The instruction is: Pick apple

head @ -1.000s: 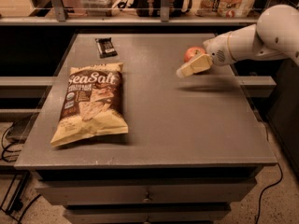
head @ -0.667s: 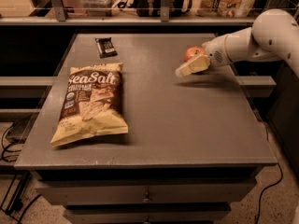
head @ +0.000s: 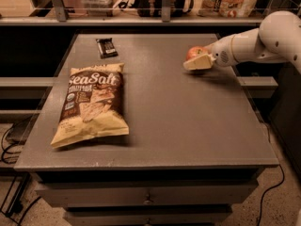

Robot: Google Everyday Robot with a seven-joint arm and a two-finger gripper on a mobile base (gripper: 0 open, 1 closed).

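**Gripper, cream-coloured, at a small shiny red apple on a flat grey table**

Camera view: a smooth white robot arm reaches in from the right, over the far right part of the table. The gripper at its end lies right against the apple, which shows a yellowish patch and peeks out just behind it. Whether the claw is clamped on the apple, I cannot tell. Well apart, on the left half, lies a tan and brown sea salt chip bag. Beyond the bag rests a small dark wrapped bar.
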